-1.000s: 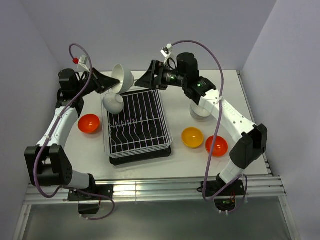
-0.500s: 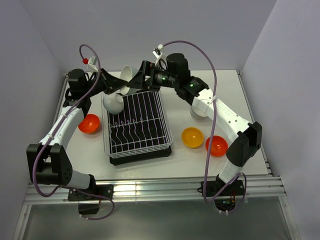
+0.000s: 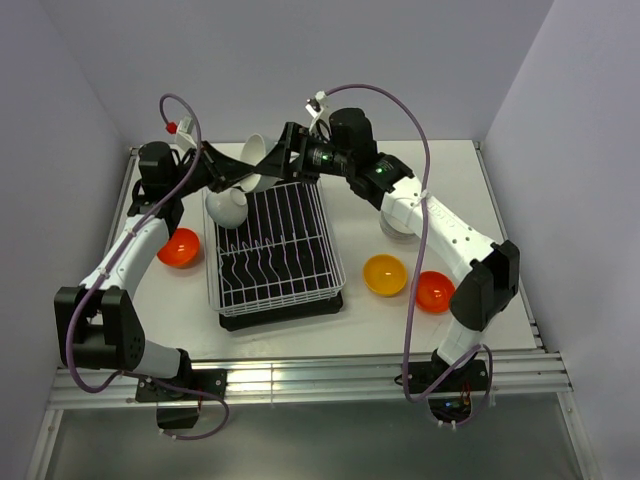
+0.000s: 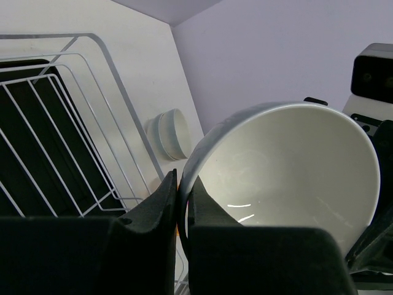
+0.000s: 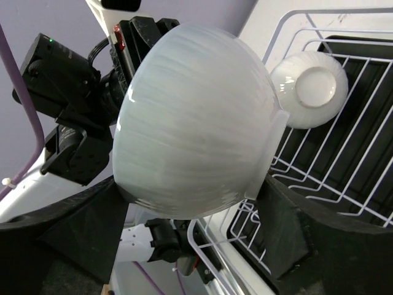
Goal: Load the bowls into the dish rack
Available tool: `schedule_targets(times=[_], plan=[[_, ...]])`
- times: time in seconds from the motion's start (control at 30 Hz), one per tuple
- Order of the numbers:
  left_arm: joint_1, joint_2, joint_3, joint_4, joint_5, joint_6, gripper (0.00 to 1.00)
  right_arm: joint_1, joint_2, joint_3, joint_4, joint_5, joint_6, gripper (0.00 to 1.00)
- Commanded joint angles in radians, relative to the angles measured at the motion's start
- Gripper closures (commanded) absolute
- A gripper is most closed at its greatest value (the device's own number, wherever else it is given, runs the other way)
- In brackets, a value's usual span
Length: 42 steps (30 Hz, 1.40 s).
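My left gripper (image 4: 182, 184) pinches the rim of the white bowl (image 4: 288, 172), held above the far edge of the dish rack (image 3: 280, 298). My right gripper (image 5: 190, 206) straddles its outside, spread wide; whether it presses, I cannot tell. An overturned bowl (image 3: 228, 207) fills the far-left corner below.

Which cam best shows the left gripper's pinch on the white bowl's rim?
Left wrist: the left gripper clamps the rim of the white bowl, one finger each side, close up. Top external shows the bowl small, with the pinch lost between both grippers. Right wrist shows only its outer wall, with the right gripper straddling it.
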Motion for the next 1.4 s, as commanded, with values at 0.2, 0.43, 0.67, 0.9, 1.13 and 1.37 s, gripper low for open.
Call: schedule_targets(times=[0.2,0.43,0.67,0.9,1.13,1.37], plan=[[-0.009,-0.029,0.021,0.019,-0.005,0.025,0.84,0.001,0.026,0.035,0.075,0.009,0.046,1.0],[0.02,-0.023,0.07,-0.118,-0.034,0.11,0.38,-0.004,0.023,0.052,0.038,0.1,-0.054,1.0],[0.161,-0.058,0.076,-0.196,-0.03,0.15,0.09,-0.001,0.061,0.078,-0.011,0.233,-0.178,1.0],[0.302,-0.096,0.088,-0.255,-0.019,0.196,0.03,0.035,0.21,0.17,-0.094,0.324,-0.311,1.0],[0.362,-0.134,0.054,-0.258,-0.007,0.211,0.02,0.09,0.305,0.213,-0.064,0.443,-0.413,1.0],[0.38,-0.139,0.034,-0.256,0.004,0.214,0.02,0.147,0.374,0.254,-0.066,0.558,-0.489,1.0]])
